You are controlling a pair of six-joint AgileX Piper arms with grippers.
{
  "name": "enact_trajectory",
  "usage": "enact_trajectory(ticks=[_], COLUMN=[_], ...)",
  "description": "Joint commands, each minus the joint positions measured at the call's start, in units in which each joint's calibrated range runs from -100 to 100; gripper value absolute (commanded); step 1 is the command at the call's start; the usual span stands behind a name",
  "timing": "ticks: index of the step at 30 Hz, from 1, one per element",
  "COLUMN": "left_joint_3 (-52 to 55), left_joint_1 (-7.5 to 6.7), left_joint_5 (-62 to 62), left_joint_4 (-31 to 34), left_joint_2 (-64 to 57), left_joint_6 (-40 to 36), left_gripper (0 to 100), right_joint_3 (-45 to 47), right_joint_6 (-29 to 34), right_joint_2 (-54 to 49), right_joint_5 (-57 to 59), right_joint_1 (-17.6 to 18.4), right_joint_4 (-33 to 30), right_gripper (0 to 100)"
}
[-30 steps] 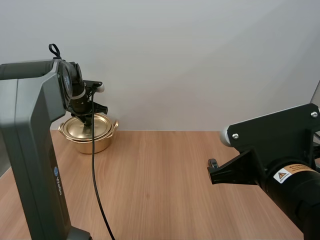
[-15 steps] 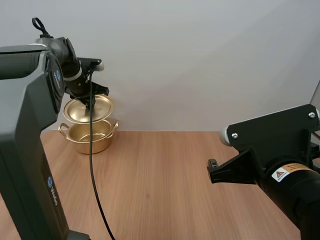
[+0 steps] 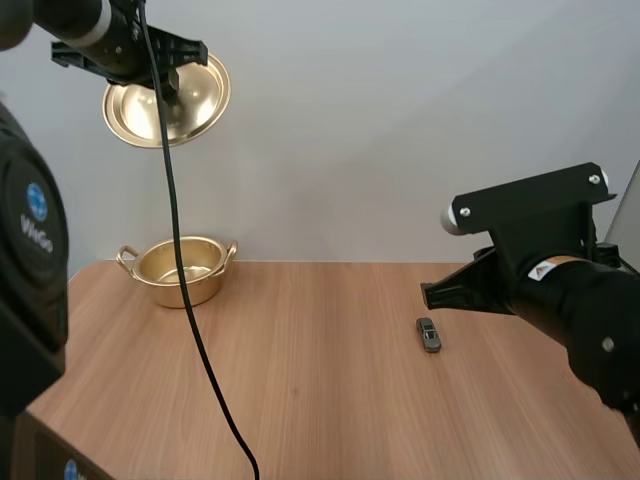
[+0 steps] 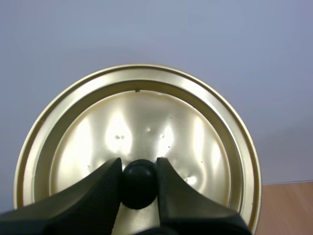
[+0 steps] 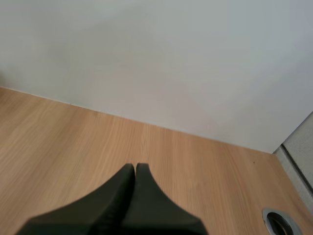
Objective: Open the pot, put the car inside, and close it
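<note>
A gold pot [image 3: 182, 271] stands uncovered at the table's far left. Its gold lid [image 3: 168, 100] hangs high above it, tilted, with my left gripper [image 3: 165, 84] shut on the lid's black knob [image 4: 139, 177]. In the left wrist view the fingers [image 4: 105, 185] pinch the knob from both sides against the lid [image 4: 142, 127]. A small grey toy car [image 3: 429, 334] lies on the table at the right, just in front of my right arm. My right gripper [image 5: 135, 171] is shut on nothing, its fingers together as one dark wedge over bare table.
The wooden table [image 3: 310, 380] runs wide between pot and car. A round metal-rimmed hole [image 5: 279, 223] sits in the tabletop near its edge in the right wrist view. A plain wall stands behind the table.
My left gripper lifted the lid off the pot and carried it high above. My right arm shifted a little at the same height, which uncovered the toy car.
</note>
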Motion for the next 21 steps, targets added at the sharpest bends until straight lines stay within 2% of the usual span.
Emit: enact_trajectory(ticks=[1,4,6,10,21], left_joint_3=[-0.04,-0.04,-0.04,-0.04,-0.04], left_joint_1=[0.02,0.02,0.02,0.02,0.02], left_joint_5=[1.68,4.33,6.45,10.7,11.51], left_joint_4=[-1.02,-1.02,-1.02,-1.02,-1.02], left_joint_2=[-10.77,-14.61,-17.08,-20.64,-24.02], left_joint_6=[0.02,0.02,-0.4,-0.4,-1.78], left_gripper=[0,0,0,0,0], right_joint_3=[-3.02,-7.64,-10.78,-16.02,-24.11], right_joint_6=[0.35,0.35,0.35,0.25,-0.71], right_joint_2=[18.74,27.84,32.86,41.87,58.33], right_joint_5=[0.03,0.15,1.82,5.07,5.28], right_joint_1=[-0.02,-0.02,-0.02,-0.02,-0.02], right_joint_4=[1.02,4.04,6.12,9.14,9.14], right_gripper=[37,71,79,78,78])
